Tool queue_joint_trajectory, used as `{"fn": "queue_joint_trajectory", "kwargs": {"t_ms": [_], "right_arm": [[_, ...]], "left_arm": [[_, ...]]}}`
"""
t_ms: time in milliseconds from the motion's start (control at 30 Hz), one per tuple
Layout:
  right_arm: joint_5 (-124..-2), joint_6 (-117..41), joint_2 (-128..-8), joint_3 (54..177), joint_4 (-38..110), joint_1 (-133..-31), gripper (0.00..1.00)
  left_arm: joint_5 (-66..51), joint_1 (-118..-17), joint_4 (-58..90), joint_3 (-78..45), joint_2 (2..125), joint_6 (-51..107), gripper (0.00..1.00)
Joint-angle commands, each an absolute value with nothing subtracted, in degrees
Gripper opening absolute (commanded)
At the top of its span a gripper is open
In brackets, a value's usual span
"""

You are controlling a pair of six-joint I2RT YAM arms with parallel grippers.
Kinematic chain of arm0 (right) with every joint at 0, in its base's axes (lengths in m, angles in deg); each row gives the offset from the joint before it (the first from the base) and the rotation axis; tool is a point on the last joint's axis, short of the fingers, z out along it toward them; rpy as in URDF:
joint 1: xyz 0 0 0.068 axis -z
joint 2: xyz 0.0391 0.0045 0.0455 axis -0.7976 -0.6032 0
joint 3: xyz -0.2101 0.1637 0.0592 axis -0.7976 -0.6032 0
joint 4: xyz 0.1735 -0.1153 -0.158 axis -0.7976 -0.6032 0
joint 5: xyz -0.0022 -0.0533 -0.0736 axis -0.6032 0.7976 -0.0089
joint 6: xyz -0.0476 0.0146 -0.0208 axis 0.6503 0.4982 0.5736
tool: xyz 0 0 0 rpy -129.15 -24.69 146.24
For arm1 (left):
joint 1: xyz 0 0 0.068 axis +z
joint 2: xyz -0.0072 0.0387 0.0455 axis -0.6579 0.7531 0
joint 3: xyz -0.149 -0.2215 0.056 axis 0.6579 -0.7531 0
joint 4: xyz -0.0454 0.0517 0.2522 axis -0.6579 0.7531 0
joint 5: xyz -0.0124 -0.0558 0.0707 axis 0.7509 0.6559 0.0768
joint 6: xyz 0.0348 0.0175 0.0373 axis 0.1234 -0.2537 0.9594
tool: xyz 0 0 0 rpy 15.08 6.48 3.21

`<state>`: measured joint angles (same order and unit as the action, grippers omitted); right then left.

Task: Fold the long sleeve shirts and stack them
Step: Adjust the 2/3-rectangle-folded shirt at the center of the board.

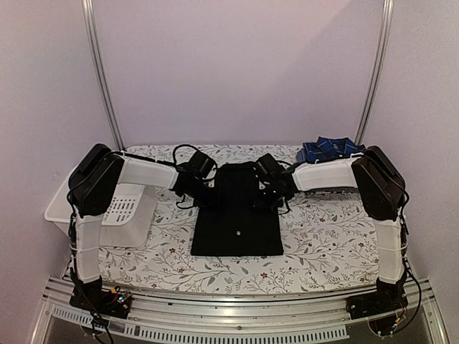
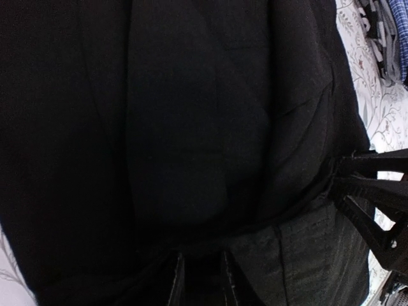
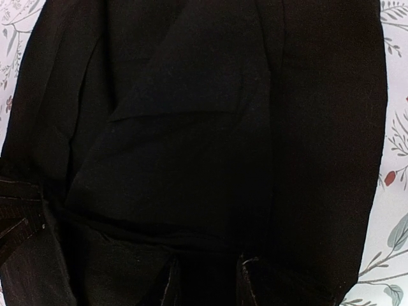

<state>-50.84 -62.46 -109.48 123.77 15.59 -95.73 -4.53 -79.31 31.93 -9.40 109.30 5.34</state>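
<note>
The black long sleeve shirt [image 1: 237, 231] lies in the middle of the table, its lower part a flat rectangle and its upper part narrower and raised between the arms. My left gripper [image 1: 204, 190] is at its upper left edge and my right gripper [image 1: 269, 188] at its upper right edge. In the left wrist view the gripper [image 2: 201, 280] is part open at a fold of the black shirt [image 2: 191, 127]. In the right wrist view the gripper [image 3: 207, 280] is likewise part open at the black cloth [image 3: 204, 127]. The blue plaid shirt [image 1: 328, 149] lies crumpled at the back right.
A white slotted basket [image 1: 122, 211] stands at the table's left edge under the left arm. The table has a floral cover [image 1: 323, 236]. Metal frame posts rise at the back corners. The plaid shirt also shows in the left wrist view [image 2: 389, 38].
</note>
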Motion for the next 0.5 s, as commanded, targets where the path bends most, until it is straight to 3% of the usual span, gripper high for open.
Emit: {"fn": "queue_joint_trajectory", "kwargs": {"t_ms": [0,267,467], "right_arm": [[-49.78,-62.03,-112.09,124.68,14.19,-95.62,0.30],[-46.57,-62.14,-107.22,125.67,10.37,-95.62,0.41],[-45.59,-62.64,-100.25,122.40,9.93,-95.62,0.43]], "left_arm": [[-3.21,-79.12,32.27,-8.43,111.34,6.50,0.20],[-3.84,-79.20,33.48,-7.79,107.72,7.62,0.24],[-5.51,-79.20,33.74,-9.86,100.56,7.50,0.30]]}}
